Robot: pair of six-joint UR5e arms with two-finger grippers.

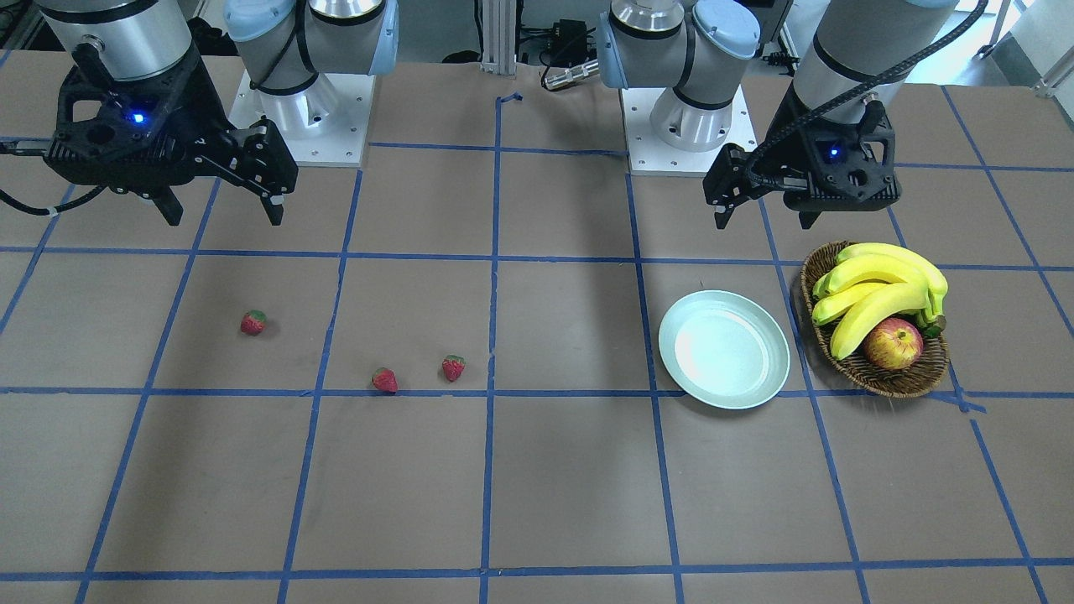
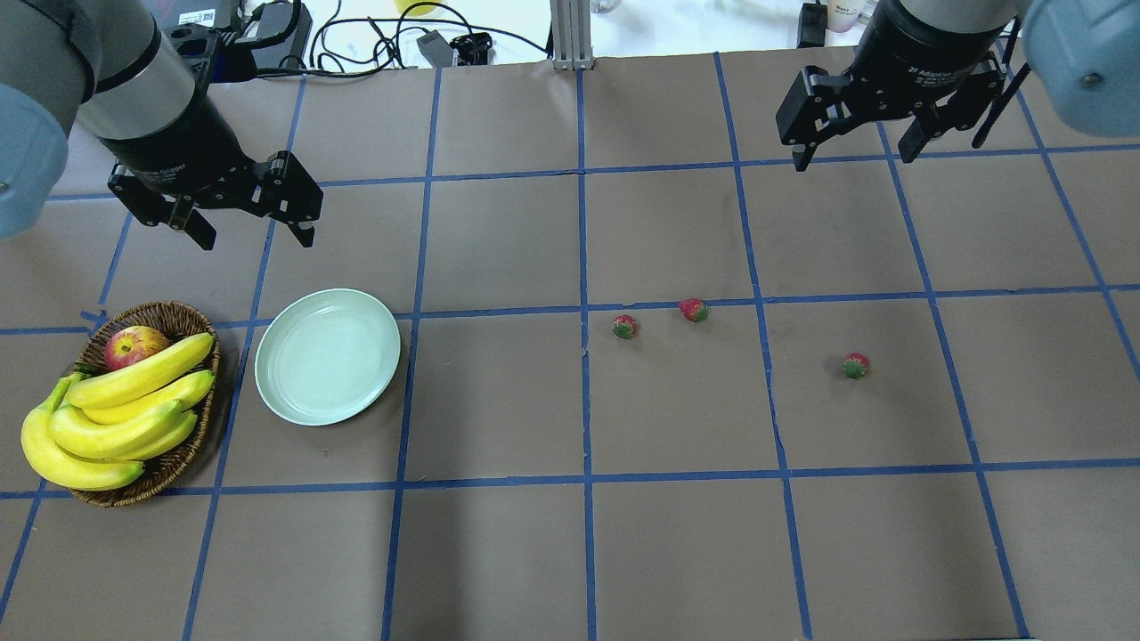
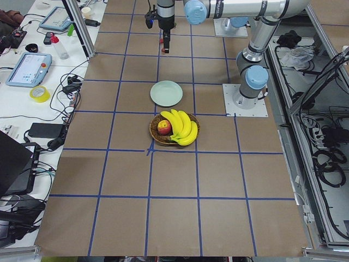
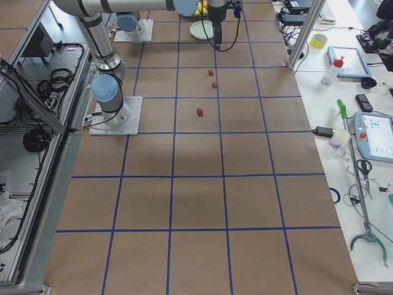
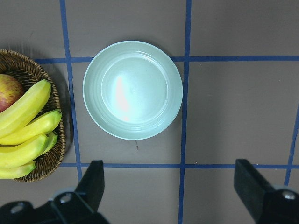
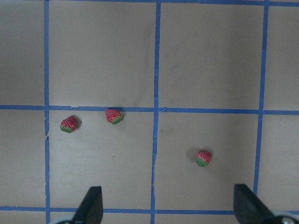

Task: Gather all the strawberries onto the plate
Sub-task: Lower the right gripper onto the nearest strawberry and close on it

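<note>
The table (image 2: 499, 552) is covered with brown paper, and lines of blue tape (image 2: 585, 401) divide it into a grid of big squares; the light is even and the shadows on the paper are soft. Along one long side stands a white bench (image 3: 13, 109) — on it lie a yellow tape roll (image 3: 40, 94), pale blue screen devices (image 3: 28, 69), scissors (image 4: 363, 167) and black leads. Aluminium posts (image 3: 76, 24) rise at the table's edge, and on the opposite long side bundles of cable (image 3: 327, 158) lie on a grey floor.
</note>
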